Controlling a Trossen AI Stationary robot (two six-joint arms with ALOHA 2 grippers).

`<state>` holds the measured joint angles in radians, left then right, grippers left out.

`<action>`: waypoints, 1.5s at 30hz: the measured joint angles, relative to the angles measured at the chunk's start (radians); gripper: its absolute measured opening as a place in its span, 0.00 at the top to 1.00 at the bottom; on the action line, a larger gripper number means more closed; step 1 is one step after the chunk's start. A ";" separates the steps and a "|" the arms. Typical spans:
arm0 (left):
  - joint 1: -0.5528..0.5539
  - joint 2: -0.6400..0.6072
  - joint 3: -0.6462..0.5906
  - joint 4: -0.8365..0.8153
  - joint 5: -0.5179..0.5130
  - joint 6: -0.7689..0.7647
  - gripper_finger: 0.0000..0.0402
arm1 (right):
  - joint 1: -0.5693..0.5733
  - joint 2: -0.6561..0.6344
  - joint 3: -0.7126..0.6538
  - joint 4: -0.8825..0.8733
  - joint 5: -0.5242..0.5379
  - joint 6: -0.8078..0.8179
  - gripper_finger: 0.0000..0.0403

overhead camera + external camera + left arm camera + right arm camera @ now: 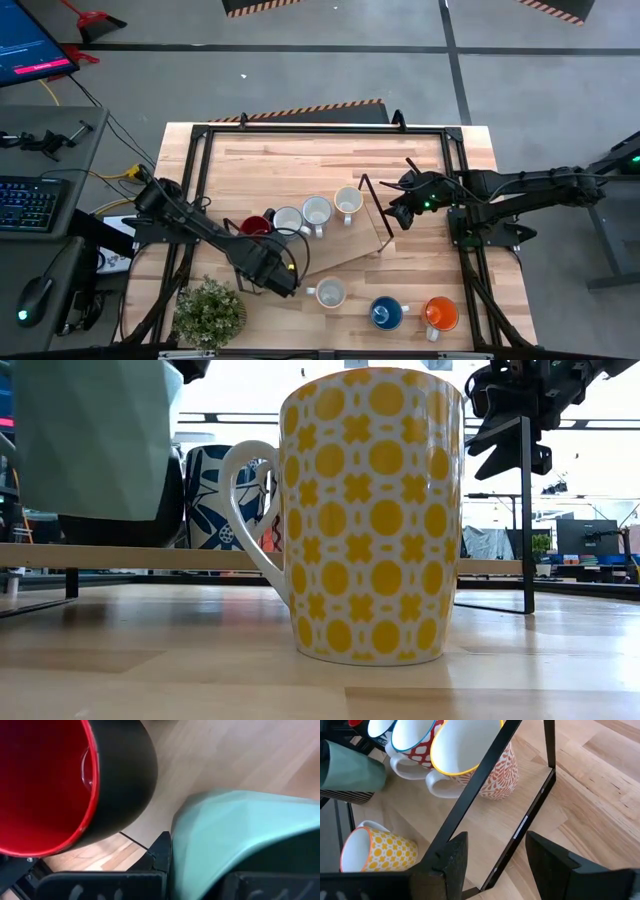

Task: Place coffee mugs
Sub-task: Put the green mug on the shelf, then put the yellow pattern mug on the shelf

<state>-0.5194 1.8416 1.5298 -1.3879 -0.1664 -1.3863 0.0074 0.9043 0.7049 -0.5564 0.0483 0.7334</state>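
Note:
My left gripper (277,277) is shut on a teal-green mug (235,830), which hangs just over the near left end of the wooden shelf board (350,250). It shows in the low view as the mug (90,435) at the upper left. On the board stand a dark mug with a red inside (255,225) and three pale mugs (317,211) in a row. A yellow-patterned mug (328,293), a blue mug (385,313) and an orange mug (440,313) stand on the table. My right gripper (495,870) waits open above the board's right end. My left gripper comes at the teal-green mug from above, pointing steeply down. One finger (161,856) lies against the mug's outer wall (182,845); the mug's body hides the other finger and the exact part held. The mug hangs clear of the board, beside the dark red mug.
A black metal frame (485,785) carries the board and its uprights rise at the right end. A small potted plant (208,312) stands at the near left corner. Bare wood lies between the board and the far edge.

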 joint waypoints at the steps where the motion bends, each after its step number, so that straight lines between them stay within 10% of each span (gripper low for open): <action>1: 0.000 0.000 -0.010 0.004 0.000 -0.002 0.98 | 0.000 0.000 0.000 0.000 0.000 0.000 0.56; 24: 0.000 0.000 -0.039 0.005 0.005 0.021 0.97 | 0.000 0.000 0.000 0.000 -0.005 0.000 0.56; 45: 0.001 0.000 -0.038 -0.001 0.009 -0.016 0.72 | 0.000 0.000 0.000 0.000 -0.042 0.000 0.56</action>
<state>-0.5186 1.8416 1.4914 -1.3887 -0.1574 -1.4027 0.0078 0.9043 0.7048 -0.5560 0.0063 0.7334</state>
